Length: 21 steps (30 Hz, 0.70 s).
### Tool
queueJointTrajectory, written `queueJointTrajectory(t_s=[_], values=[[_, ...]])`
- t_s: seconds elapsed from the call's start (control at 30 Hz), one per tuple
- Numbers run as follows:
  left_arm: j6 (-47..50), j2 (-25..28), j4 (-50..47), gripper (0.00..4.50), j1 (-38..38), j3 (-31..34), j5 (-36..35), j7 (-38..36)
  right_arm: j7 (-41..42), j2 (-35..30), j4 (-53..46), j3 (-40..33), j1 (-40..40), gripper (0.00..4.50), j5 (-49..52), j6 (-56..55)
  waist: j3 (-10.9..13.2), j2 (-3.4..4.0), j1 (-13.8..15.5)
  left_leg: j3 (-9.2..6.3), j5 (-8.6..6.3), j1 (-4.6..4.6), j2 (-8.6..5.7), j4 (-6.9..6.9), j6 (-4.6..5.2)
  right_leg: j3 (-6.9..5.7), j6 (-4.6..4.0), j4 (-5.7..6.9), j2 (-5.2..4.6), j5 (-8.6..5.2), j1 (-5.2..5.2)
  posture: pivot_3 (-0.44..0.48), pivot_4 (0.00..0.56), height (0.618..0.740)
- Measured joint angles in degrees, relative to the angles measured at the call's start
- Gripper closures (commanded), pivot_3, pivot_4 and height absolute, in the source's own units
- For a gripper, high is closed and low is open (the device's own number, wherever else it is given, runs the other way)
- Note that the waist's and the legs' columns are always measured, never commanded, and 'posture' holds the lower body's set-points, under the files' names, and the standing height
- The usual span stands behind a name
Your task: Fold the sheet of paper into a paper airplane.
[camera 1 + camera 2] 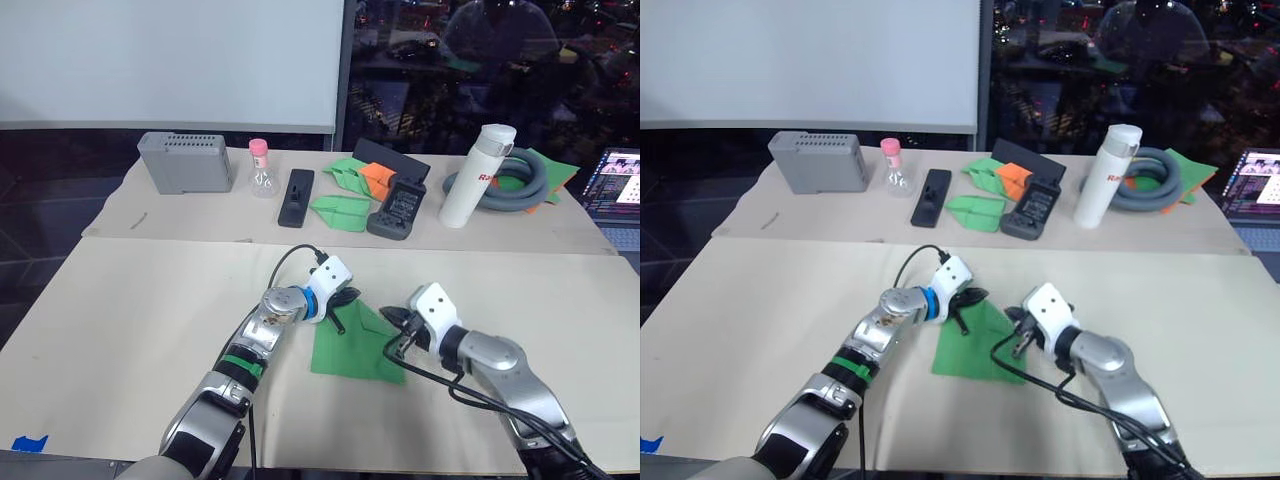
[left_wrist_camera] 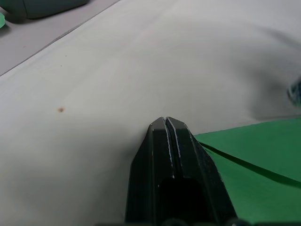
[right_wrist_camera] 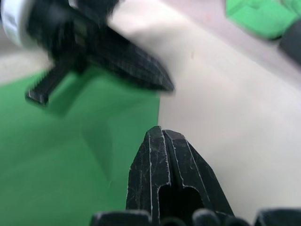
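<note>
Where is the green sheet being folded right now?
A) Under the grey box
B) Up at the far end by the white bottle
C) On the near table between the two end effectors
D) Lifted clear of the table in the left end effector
C: the sheet lies flat on the table, with the left end effector and right end effector at its edges.

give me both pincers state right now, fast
Left pincer: shut, holding nothing, tips at the edge of the green sheet of paper.
Right pincer: shut, holding nothing, at the sheet's other side.
</note>
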Motion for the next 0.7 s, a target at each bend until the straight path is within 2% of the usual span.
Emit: queueJointTrajectory(t_s=[0.23, 0.5, 0.7], values=[[2.0, 0.4, -1.0, 4.50, 0.4, 1.6, -0.8, -0.2, 0.2, 0.9, 3.1, 4.5, 1.0, 4.48, -1.1, 0.4, 0.0, 0.01, -0.2, 0.04, 0.00, -0.01, 0.02, 0.00, 0.01, 0.03, 0.00, 0.00, 0.11, 0.00, -0.01, 0.000, 0.150, 0.740], [5.3, 1.6, -4.5, 4.50, 2.8, 3.6, -2.8, -0.6, 1.4, 1.1, 4.7, 6.0, 0.6, 4.48, -1.8, -1.7, 0.0, 0.01, -0.8, 0.04, 0.02, 0.15, 0.12, -0.03, -0.05, 0.06, 0.00, 0.03, 0.27, 0.00, 0.07, 0.000, 0.150, 0.740], [15.8, 5.2, -12.5, 4.50, 6.1, 8.5, -8.4, -1.6, 3.7, 1.2, 8.0, 6.7, -1.3, 4.48, -2.2, -4.1, 0.0, 0.01, -1.7, 0.04, 0.07, 0.17, 0.16, -0.06, -0.12, 0.10, 0.00, 0.19, 0.29, 0.00, 0.00, 0.000, 0.150, 0.740]])
